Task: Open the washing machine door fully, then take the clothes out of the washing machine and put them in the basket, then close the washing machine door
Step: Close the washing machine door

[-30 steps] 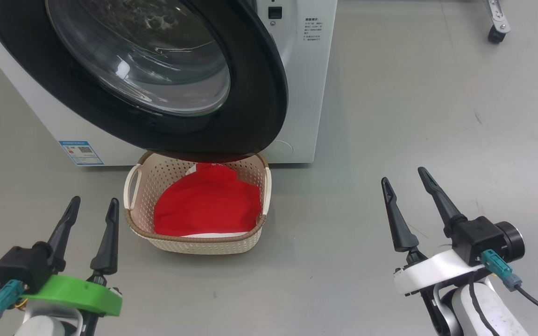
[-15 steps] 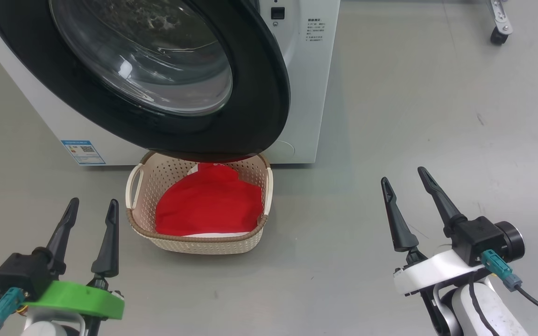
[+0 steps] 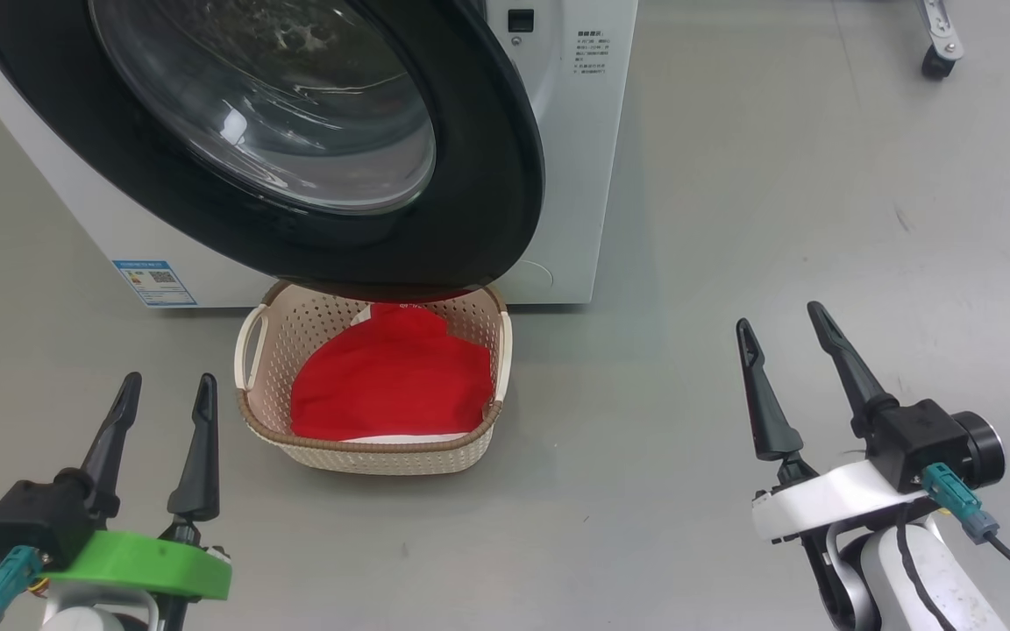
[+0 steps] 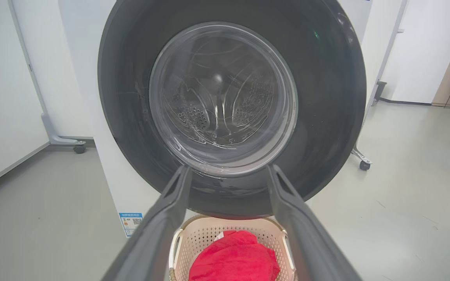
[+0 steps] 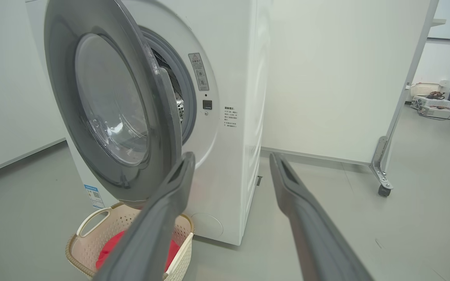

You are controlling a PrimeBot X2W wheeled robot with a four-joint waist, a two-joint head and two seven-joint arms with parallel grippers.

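Even, bright indoor light, seemingly from overhead, fills all three views with no harsh contrast. In the head view the grey floor (image 3: 777,175) shows soft, diffuse shadows: a faint one under the basket (image 3: 382,456) toward 6 o'clock, and a broader dim patch beside the washing machine (image 3: 571,175) at 3 o'clock. The glass of the washing machine door (image 3: 268,114) carries white glints and streaky reflections; its black rim is glossy. Both wrist views are wide-angle, so wall edges bow toward the frame borders. There the left claw (image 4: 228,168) and right claw (image 5: 231,155) look soft and out of focus near the bottom edge, while the background stays sharp.
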